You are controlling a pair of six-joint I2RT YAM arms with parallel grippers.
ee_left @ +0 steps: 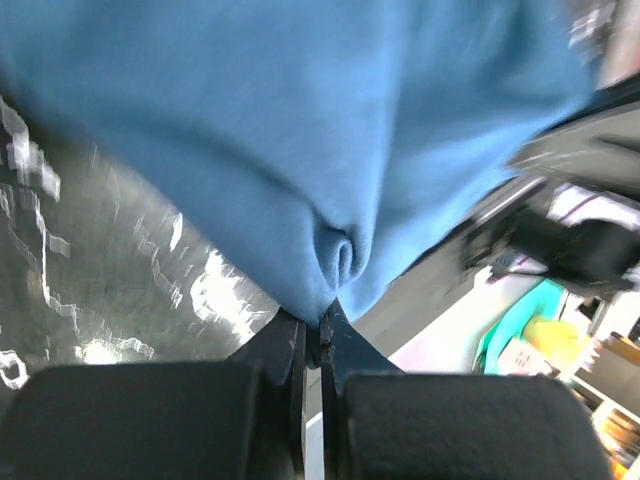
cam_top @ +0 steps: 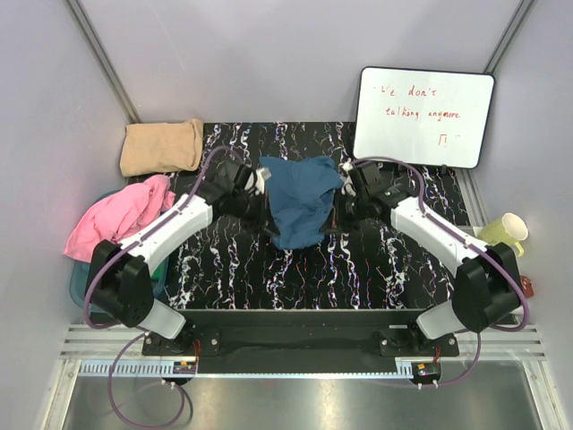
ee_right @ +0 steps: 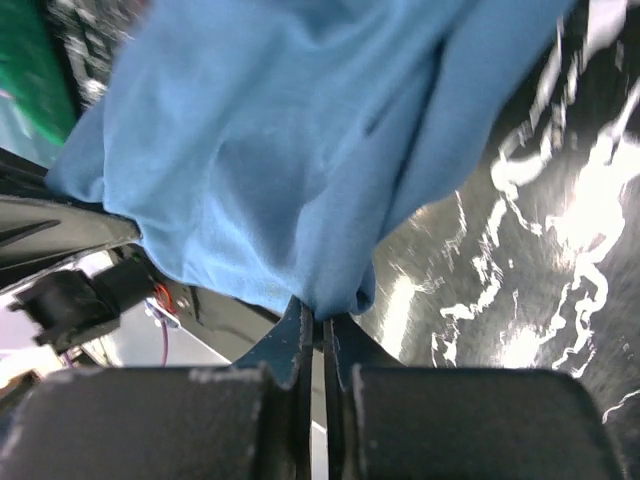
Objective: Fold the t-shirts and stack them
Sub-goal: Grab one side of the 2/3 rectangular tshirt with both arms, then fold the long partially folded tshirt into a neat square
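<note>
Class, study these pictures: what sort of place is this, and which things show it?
Probably a robot lab test cell: a left arm and right arm bolted at a marbled table, plain panel walls, and a handwritten whiteboard.

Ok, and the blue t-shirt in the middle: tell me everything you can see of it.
The blue t-shirt is plain, soft cloth, dark teal from above, brighter blue in the wrist views. It is unfolded and crumpled, held stretched at two points: the left gripper is shut on a puckered edge, the right gripper on a bunched fold. Between them it sags and narrows toward the near side over the black marbled table.
</note>
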